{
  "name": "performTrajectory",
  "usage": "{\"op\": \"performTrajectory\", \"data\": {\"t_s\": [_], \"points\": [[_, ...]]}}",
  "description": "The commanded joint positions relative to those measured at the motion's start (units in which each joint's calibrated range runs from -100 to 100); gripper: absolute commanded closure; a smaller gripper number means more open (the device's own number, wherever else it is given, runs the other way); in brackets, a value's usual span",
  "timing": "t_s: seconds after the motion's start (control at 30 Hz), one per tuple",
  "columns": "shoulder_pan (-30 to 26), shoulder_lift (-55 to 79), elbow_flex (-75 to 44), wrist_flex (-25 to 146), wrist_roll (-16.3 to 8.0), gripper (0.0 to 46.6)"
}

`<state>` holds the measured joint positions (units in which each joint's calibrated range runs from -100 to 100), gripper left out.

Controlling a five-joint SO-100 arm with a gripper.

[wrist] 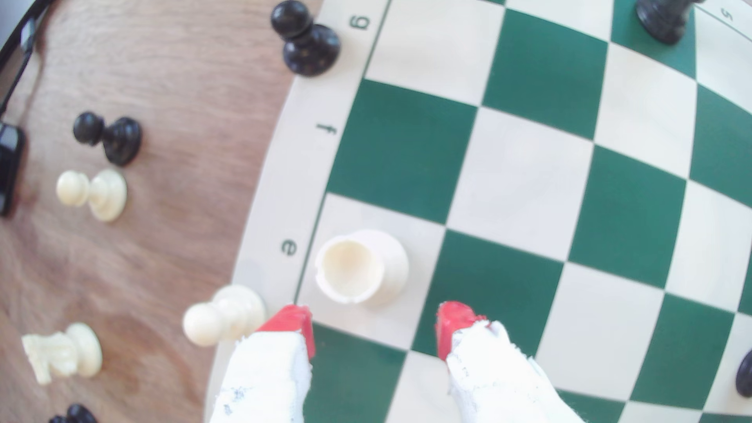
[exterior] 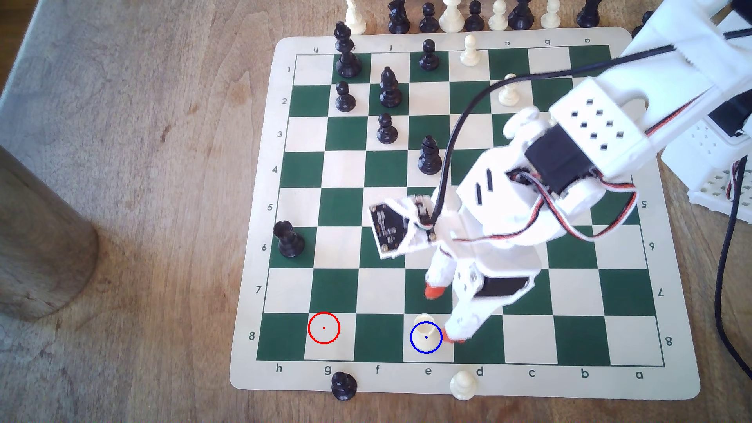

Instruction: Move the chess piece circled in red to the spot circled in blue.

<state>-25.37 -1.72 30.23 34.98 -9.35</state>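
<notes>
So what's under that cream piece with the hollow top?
The chess piece stands on the cream square by the letter e, the spot ringed in blue. Its base covers the middle of that square. The gripper is open, fingers apart, touching nothing.

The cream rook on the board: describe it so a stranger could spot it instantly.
Start at the green-and-cream chessboard and follow the row marked 8 to the cream square above the letter e, ringed in blue. The cream rook stands there, short with a wide flat-rimmed top, unlike the ball-headed cream pawn on the board's border nearby.
</notes>
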Motion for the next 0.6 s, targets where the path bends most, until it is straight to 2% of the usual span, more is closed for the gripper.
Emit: {"op": "performTrajectory", "data": {"t_s": [0.0, 0.27, 0.57], "points": [[0.5, -11.2, 0.2, 2.3, 0.2, 29.0], [-0.1, -28.9, 17.3, 5.3, 0.5, 27.7], [-1.1, -55.4, 36.8, 12.9, -0.5, 29.2]]}}
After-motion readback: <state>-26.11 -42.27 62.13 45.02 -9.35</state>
